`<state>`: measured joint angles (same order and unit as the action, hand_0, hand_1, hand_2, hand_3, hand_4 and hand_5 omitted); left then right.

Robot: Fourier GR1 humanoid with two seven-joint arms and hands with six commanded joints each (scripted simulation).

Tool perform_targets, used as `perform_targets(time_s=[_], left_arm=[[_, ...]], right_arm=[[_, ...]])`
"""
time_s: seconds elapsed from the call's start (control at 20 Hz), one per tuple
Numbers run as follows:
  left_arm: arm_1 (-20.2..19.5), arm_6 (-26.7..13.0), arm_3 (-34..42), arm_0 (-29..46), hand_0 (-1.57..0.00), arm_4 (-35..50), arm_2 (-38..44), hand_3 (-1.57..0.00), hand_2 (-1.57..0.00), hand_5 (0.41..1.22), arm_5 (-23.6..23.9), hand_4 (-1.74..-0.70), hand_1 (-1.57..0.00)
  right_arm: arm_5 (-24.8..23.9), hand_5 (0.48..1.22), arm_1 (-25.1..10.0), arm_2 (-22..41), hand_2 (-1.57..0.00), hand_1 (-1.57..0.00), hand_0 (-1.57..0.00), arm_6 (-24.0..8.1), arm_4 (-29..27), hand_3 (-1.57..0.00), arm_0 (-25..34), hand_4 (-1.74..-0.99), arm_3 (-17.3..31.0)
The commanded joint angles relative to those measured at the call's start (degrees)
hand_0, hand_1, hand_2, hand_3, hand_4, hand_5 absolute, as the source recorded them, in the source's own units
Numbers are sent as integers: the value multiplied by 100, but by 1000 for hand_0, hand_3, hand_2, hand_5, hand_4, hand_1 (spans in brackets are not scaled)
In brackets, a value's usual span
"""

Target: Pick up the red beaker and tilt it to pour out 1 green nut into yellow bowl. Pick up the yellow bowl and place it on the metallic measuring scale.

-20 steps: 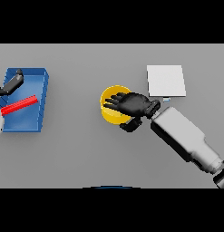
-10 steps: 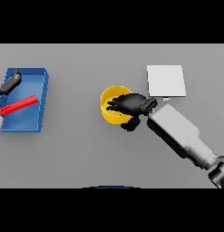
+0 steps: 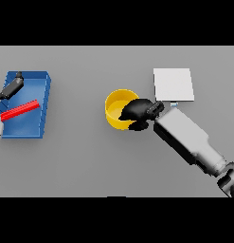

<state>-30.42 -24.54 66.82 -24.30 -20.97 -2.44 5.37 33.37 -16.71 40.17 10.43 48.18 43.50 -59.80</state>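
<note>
The yellow bowl stands at the middle of the grey table. My right hand has its fingers curled over the bowl's right rim, with the thumb outside the wall. Its palm hides the inside of the bowl on that side, and no green nut shows. The metallic scale, a pale square plate, lies just up and to the right of the bowl. The red beaker lies on its side, slanted, in the blue tray at far left. My left hand hovers by the beaker's lower left end with straight fingers, apart from it.
The blue tray's walls rise around the beaker at the table's left edge. My right forearm slants across the table's lower right, below the scale.
My right hand's fingers have curled down from a spread pose onto the bowl's rim, and the forearm has swung slightly. The left hand has shifted slightly. The bowl and beaker have stayed put.
</note>
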Motion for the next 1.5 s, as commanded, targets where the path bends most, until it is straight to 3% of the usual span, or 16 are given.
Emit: perform_targets(time_s=[0.0, 0.2, 0.4, 0.65, 0.75, 0.8, 0.95, 1.05, 1.15, 1.45], left_arm=[[-41, 7, 67, 83, 1, -21, -11, 1, 1, 695, -10, -750, 1], [-50, -17, -41, -8, 1, -37, -19, 1, 1, 689, -43, -735, 1], [-63, 11, -24, -15, 1, 12, 0, 1, 1, 685, -91, -731, 1], [-95, 35, -4, -29, 1, -12, 12, 1, 1, 690, -56, -735, 1], [-101, 59, 24, 42, 1, 5, 10, 1, 1, 697, -79, -734, 1], [-72, 32, 31, -9, 1, -23, -11, 1, 1, 696, -49, -738, 1], [-72, 23, -41, -99, 1, -27, 3, 1, 1, 697, -40, -736, 1], [-104, 110, -55, -55, 1, 56, 71, 1, 1, 697, -71, -746, 1], [-106, 28, -14, -42, 1, 27, 36, 1, 1, 702, -93, -741, 1], [-128, -143, 77, -45, 1, 8, 56, 1, 1, 708, -83, -743, 1]], right_arm=[[2, 1157, -17, 17, -1205, -1330, -1334, -69, -8, -1120, -34, -1647, -45], [-34, 1195, -113, 10, -1281, -1472, -1474, -28, -110, -1365, -90, -1702, -149], [-58, 1210, -207, -13, -1306, -1531, -1531, -49, -149, -1405, -127, -1725, -392], [279, 1217, -342, -275, -1404, -1558, -1558, -392, -308, -1266, 25, -1736, -824], [342, 1219, -527, -375, -1419, -1563, -1563, -351, -344, -1242, -11, -1738, -1030], [382, 1219, -553, -468, -1414, -1564, -1564, -541, -327, -1257, 76, -1738, -1098], [249, 1220, -652, -629, -1436, -1568, -1568, -551, -320, -1266, 80, -1740, -1148], [260, 1220, -738, -740, -1439, -1569, -1569, -526, -379, -1376, 34, -1740, -1262], [244, 1220, -762, -894, -1472, -1570, -1570, -720, -387, -1309, 14, -1740, -1251], [-263, 1221, -1253, -1403, -1536, -1571, -1571, -537, -267, -1209, 117, -1741, -787]])
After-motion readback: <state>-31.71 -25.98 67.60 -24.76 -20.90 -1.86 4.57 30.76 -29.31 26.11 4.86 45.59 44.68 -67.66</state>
